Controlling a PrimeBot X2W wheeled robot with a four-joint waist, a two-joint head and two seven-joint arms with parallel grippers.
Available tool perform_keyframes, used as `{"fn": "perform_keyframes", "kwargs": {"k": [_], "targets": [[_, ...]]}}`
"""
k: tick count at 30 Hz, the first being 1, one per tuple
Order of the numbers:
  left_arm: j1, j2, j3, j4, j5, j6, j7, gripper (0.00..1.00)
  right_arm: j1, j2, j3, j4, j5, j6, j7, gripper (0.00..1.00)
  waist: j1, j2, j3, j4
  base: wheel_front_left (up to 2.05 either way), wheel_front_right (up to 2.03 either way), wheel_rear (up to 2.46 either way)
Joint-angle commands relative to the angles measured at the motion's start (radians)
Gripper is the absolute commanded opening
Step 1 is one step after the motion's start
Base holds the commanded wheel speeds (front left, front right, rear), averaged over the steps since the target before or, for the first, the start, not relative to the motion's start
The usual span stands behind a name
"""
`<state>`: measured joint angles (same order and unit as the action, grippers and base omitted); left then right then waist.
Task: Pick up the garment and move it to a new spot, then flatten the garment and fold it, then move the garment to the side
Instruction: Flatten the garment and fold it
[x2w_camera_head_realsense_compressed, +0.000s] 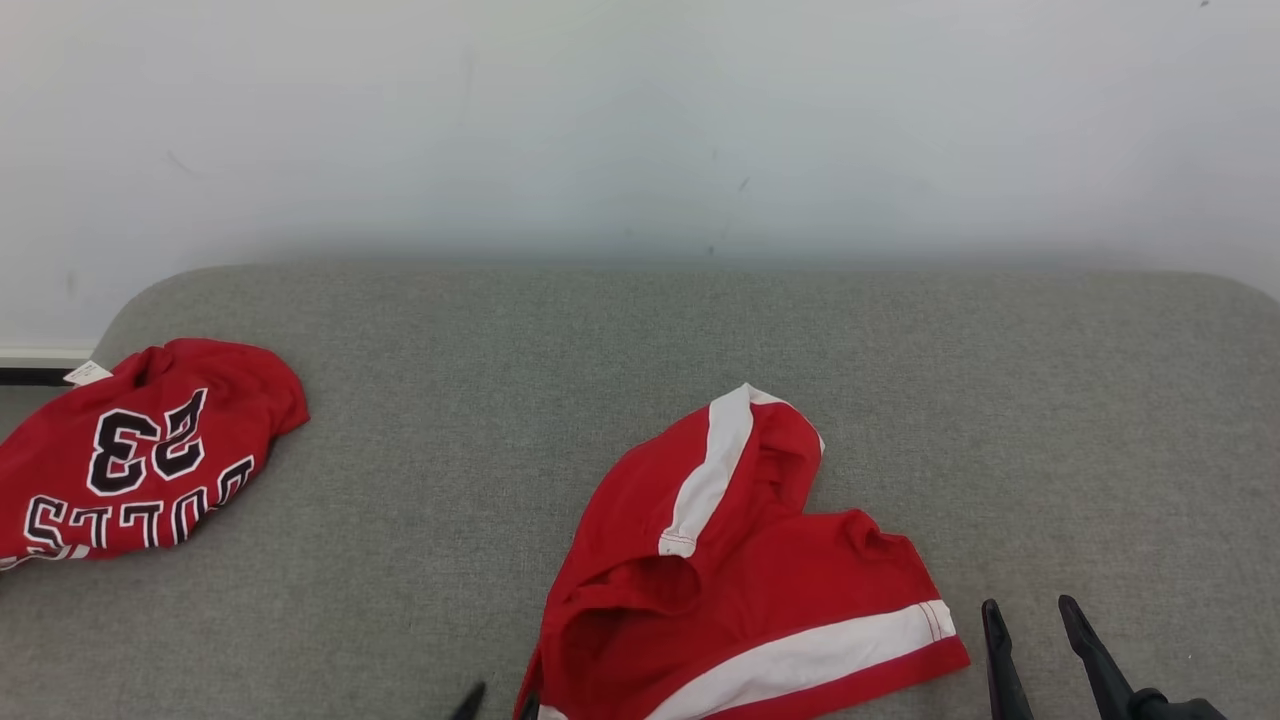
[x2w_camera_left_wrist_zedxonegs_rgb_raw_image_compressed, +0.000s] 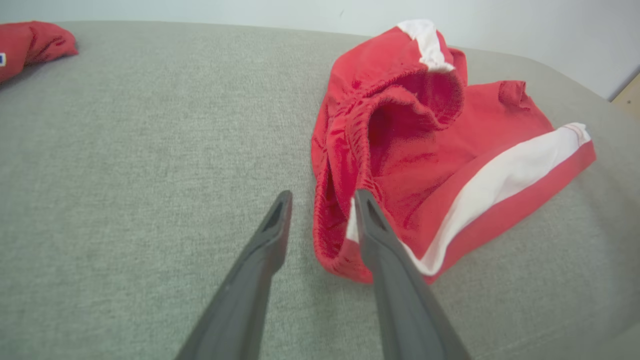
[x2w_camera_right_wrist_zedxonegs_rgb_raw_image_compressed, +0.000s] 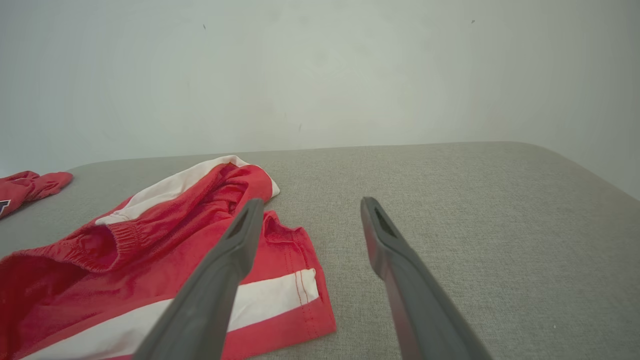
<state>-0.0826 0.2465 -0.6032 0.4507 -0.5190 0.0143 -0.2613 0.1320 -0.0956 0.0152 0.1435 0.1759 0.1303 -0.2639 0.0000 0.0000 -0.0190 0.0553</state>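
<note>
1. Red shorts (x2w_camera_head_realsense_compressed: 740, 590) with white stripes, crumpled at 6 o'clock on the grey tabletop (x2w_camera_head_realsense_compressed: 450, 400), one leg folded up toward 12 o'clock, waistband gaping toward 7 o'clock.
2. Left gripper (x2w_camera_head_realsense_compressed: 498, 703) at 7 o'clock of the shorts, partly parted, holding nothing; one finger (x2w_camera_left_wrist_zedxonegs_rgb_raw_image_compressed: 367, 220) over the waistband edge, contact unclear, the other over bare tabletop.
3. Right gripper (x2w_camera_head_realsense_compressed: 1030, 612) at 4 o'clock of the shorts, just beside the striped hem, spread wide and empty, clear of the cloth.
4. Red jersey (x2w_camera_head_realsense_compressed: 150, 450) with a black 23, bunched at 9 o'clock near the tabletop edge, well apart from the shorts.
5. Pale wall (x2w_camera_head_realsense_compressed: 640, 120) at 12 o'clock behind the tabletop.
</note>
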Motion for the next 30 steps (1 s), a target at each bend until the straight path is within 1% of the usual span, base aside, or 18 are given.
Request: {"fn": "perform_keyframes", "kwargs": {"k": [1, 5, 10, 16, 18, 19, 25, 27, 30], "targets": [[0.003, -0.005, 0.02, -0.019, 0.016, 0.004, -0.004, 1.0, -0.005, -0.005, -0.004, 0.0, 0.007, 0.001, -0.001, 1.0, 0.0, 0.0, -0.001, 0.0, 0.0, 0.0, 0.0], [0.031, -0.016, 0.102, -0.093, 0.053, 0.01, -0.004, 1.0, -0.003, -0.004, -0.008, -0.002, 0.008, 0.001, -0.001, 1.0, 0.0, 0.0, -0.006, 0.0, 0.0, 0.0, 0.0], [0.061, -0.028, 0.219, -0.199, 0.113, 0.006, -0.004, 1.0, -0.006, 0.002, -0.012, -0.016, 0.006, 0.001, -0.001, 1.0, 0.0, 0.0, -0.013, -0.001, 0.0, 0.0, 0.0], [0.095, -0.037, 0.354, -0.287, 0.185, 0.004, -0.004, 1.0, -0.004, 0.004, -0.013, -0.019, 0.006, 0.001, -0.001, 1.0, 0.0, 0.0, -0.025, -0.008, 0.0, 0.0, 0.0], [0.108, -0.041, 0.401, -0.309, 0.203, 0.005, -0.004, 1.0, 0.0, 0.002, -0.012, -0.018, 0.007, 0.001, -0.001, 1.0, 0.0, 0.0, -0.031, -0.012, 0.0, 0.0, 0.0], [0.125, -0.043, 0.443, -0.328, 0.216, 0.001, -0.004, 1.0, 0.006, 0.0, -0.013, -0.019, 0.008, 0.001, -0.001, 1.0, 0.0, 0.0, -0.037, -0.016, 0.0, 0.0, 0.0], [0.182, -0.054, 0.522, -0.342, 0.26, -0.035, -0.004, 1.0, 0.027, -0.004, -0.021, -0.021, 0.011, 0.001, -0.001, 1.0, 0.0, 0.0, -0.051, -0.027, 0.0, 0.0, 0.0], [0.2, -0.064, 0.535, -0.339, 0.27, -0.047, -0.005, 1.0, 0.04, -0.002, -0.023, -0.02, 0.008, 0.001, -0.001, 1.0, 0.0, 0.0, -0.054, -0.029, 0.0, 0.0, 0.0], [0.221, -0.081, 0.55, -0.346, 0.29, -0.054, -0.005, 1.0, 0.05, 0.0, -0.024, -0.019, 0.005, 0.001, -0.001, 1.0, 0.0, 0.0, -0.056, -0.03, 0.0, 0.0, 0.0]]}}
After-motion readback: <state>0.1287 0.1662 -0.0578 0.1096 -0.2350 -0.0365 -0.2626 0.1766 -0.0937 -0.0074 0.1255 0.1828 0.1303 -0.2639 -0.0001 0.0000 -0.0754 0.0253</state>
